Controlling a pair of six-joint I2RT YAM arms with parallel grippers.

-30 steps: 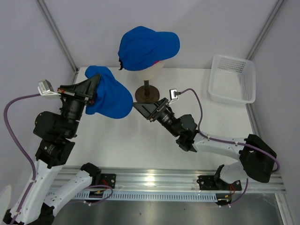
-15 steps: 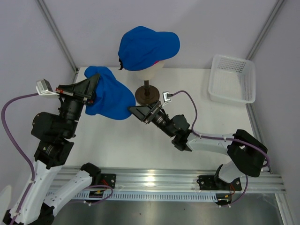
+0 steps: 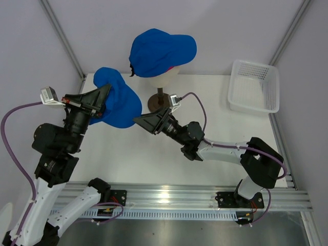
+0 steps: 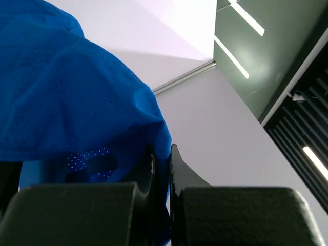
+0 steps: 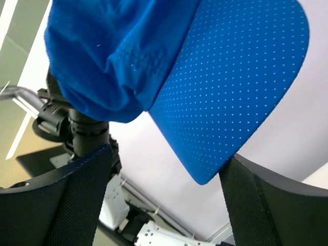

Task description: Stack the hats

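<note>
The left gripper [image 4: 161, 151] is clamped on the fabric edge of a blue cap [image 3: 117, 100] and holds it up in the air, above the left part of the table [image 3: 154, 154]. The brim [image 5: 230, 92] of this cap points toward the right gripper [image 3: 139, 121] and reaches in between its fingers, which stand wide apart and do not squeeze it. A second blue cap [image 3: 161, 48] sits on the mannequin head [image 3: 165, 75] behind, apart from both grippers. A pink strip [image 3: 172, 65] shows under it.
</note>
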